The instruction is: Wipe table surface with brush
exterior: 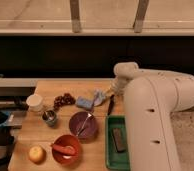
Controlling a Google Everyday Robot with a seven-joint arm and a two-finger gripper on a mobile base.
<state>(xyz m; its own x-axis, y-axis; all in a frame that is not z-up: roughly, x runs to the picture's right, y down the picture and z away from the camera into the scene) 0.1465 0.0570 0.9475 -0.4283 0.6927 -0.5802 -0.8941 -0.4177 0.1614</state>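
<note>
Tan table surface (55, 89), black brush (110, 105) beside jaws

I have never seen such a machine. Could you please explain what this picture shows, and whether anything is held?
The big white shape is a robot arm; the single camera looks down from above. Its open claw is low at the far end of a slim black brush lying on the wooden table; nothing looks held. Also there: a blue sponge, a purple bowl, a red bowl, a yellow fruit, and a green tray holding a dark block.
</note>
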